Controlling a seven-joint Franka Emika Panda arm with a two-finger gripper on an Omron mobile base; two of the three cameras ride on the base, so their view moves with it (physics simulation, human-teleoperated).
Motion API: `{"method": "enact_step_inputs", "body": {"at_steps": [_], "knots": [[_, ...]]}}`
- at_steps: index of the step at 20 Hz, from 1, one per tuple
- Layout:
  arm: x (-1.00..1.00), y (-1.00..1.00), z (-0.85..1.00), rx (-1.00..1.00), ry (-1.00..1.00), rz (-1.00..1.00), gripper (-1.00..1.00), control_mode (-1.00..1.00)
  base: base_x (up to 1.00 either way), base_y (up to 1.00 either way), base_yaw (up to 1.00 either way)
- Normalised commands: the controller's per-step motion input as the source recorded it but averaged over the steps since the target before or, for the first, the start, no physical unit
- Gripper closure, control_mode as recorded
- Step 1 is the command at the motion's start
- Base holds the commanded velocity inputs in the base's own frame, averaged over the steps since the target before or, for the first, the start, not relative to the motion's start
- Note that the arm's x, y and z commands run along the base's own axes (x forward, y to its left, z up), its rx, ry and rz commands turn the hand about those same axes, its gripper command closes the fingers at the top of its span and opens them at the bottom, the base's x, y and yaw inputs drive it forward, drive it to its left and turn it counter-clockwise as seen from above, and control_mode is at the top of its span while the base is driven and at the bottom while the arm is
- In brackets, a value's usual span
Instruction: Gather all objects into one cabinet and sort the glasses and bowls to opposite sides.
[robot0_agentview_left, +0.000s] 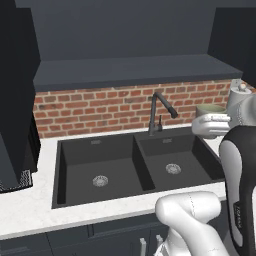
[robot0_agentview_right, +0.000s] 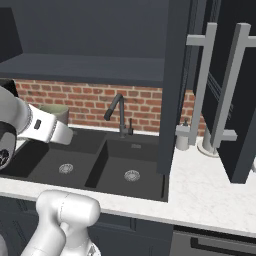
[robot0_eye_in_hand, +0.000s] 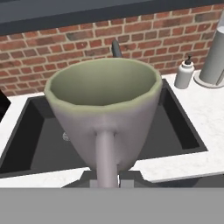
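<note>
- The small pale bowl with olive-green rim (robot0_eye_in_hand: 103, 109) hangs upright in the air over the dark double sink (robot0_eye_in_hand: 183, 131).
- The two-finger gripper (robot0_eye_in_hand: 106, 175) is clamped tight on the bowl's handle.
- Carry it level toward the dark slate-grey wall cabinet (robot0_agentview_right: 235, 100), clearing the black faucet (robot0_agentview_right: 117, 112) and the door edge.

Above the double sink (robot0_agentview_left: 125, 170) the air was free, broken only by the black faucet (robot0_agentview_left: 159, 112) rising at its back edge. To the right, an open cabinet door (robot0_agentview_right: 172, 90) hung edge-on over the countertop (robot0_agentview_right: 210, 195). Behind it a soap dispenser (robot0_agentview_right: 183, 136) and grey paper-towel holder (robot0_eye_in_hand: 216, 57) crowded the brick wall (robot0_agentview_left: 110, 107).
</note>
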Motion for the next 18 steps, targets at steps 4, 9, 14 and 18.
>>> {"method": "enact_step_inputs", "body": {"at_steps": [4, 9, 14, 18], "knots": [[0.00, 0.00, 0.00, -0.06, 0.00, 0.00, 1.00, -1.00, 0.00, 0.00, 0.00], [0.00, 0.00, 0.00, -0.05, 0.00, 0.00, 1.00, -1.00, 0.00, 0.00, 0.00], [0.00, 0.00, 0.00, -0.01, 0.03, 0.00, 1.00, -1.00, 0.00, 0.00, 0.00], [0.00, 0.00, 0.00, 0.00, 0.07, 0.00, 1.00, -1.00, 0.00, 0.00, 0.00]]}}
